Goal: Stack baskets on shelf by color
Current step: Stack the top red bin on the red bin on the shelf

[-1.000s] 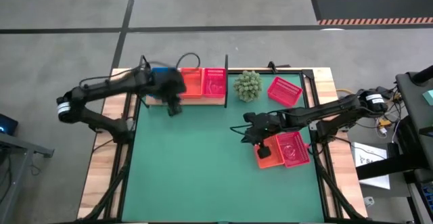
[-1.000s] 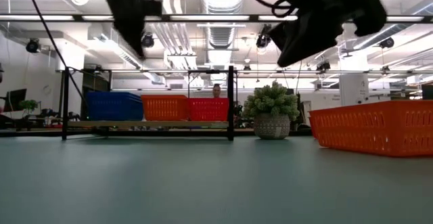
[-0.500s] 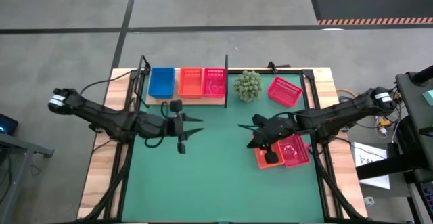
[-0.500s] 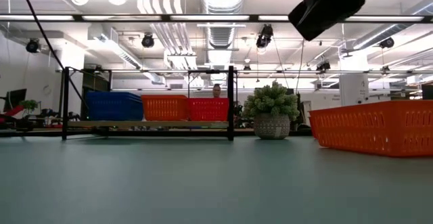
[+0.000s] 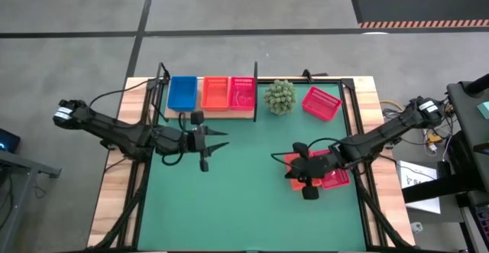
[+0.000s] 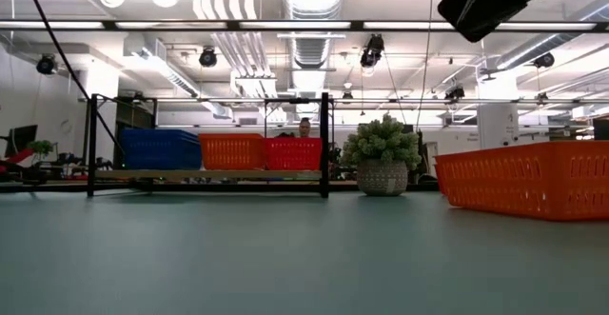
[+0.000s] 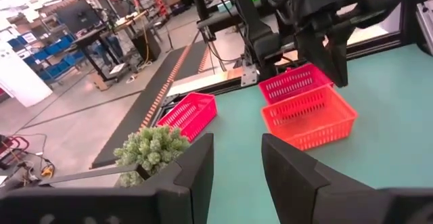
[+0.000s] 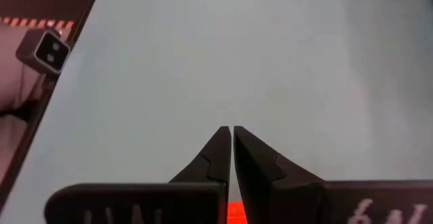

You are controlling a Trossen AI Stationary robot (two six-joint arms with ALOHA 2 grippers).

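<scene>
On the wooden shelf [image 5: 210, 114] at the far side, a blue basket [image 5: 182, 92], an orange basket [image 5: 215, 92] and a red-pink basket [image 5: 242, 92] stand side by side. Another red-pink basket [image 5: 322, 102] lies on the mat at the far right. An orange basket [image 7: 308, 116] and a red-pink basket [image 7: 294, 82] rest on the mat at the right, partly under my right arm. My right gripper [image 5: 275, 157] is shut above their left side. My left gripper [image 5: 223, 141] hangs open over the mat's middle left, pointing toward them.
A spiky green ball plant [image 5: 280, 97] in a pot stands between the shelf's black end post [image 5: 255, 73] and the far red-pink basket. The green mat [image 5: 244, 199] lies bare across the middle and near side. A person shows far behind the shelf in the low view.
My left gripper has drawn back from the shelf's left end toward the middle of the table and turned level, leaving the blue basket on the shelf; it has since kept still. My right gripper has moved toward the near edge over the orange basket, rolling a little.
</scene>
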